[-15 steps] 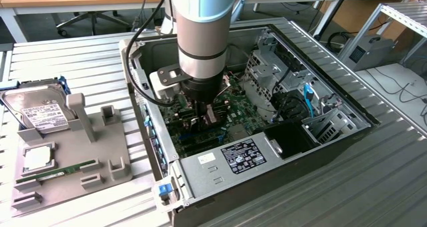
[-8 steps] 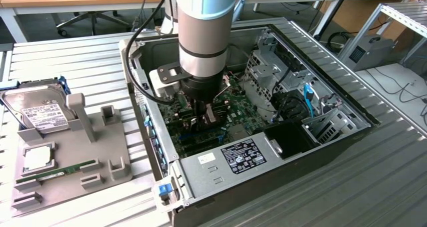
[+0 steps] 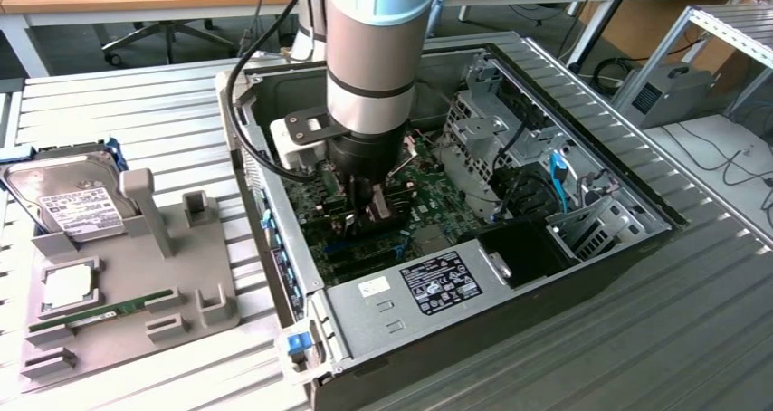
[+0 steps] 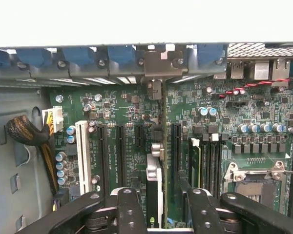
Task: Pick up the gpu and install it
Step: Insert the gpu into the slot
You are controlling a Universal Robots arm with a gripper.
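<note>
Exterior view: the computer case [image 3: 508, 275] is seen lying open, with the arm reaching down into it over the motherboard [image 4: 122, 105].
Progress: the gpu [image 4: 158, 161] is already lifted and brought to the slots; whether it is seated cannot be told.
Gripper [image 4: 158, 209]: part open around the gpu.
Gpu: seen edge-on, thin, upright, bracket toward the case's rear wall.
</note>
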